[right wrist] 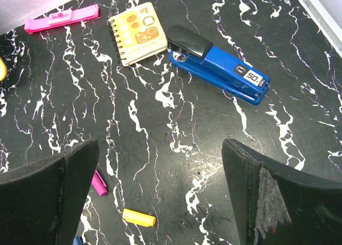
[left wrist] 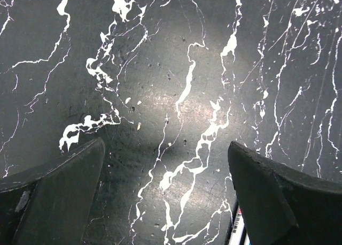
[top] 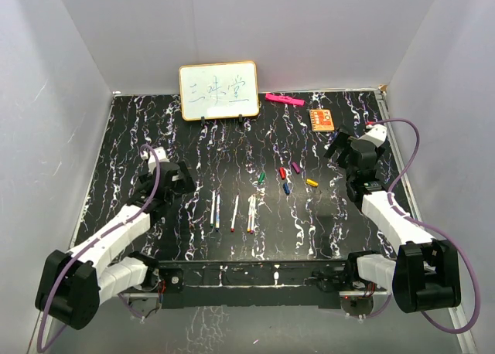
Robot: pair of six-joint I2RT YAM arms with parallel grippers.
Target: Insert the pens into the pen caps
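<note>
Several white pens lie side by side on the black marbled table, near the front middle. The caps lie just beyond them: green, red, purple, blue and yellow. My left gripper is open and empty, left of the pens; in its wrist view only bare table lies between the fingers, with one pen end at the right finger. My right gripper is open and empty, right of the caps; its wrist view shows the purple cap and yellow cap.
A small whiteboard stands at the back. A pink bar and an orange notepad lie at the back right. The right wrist view shows a blue stapler to the right of the notepad and pink bar. White walls enclose the table.
</note>
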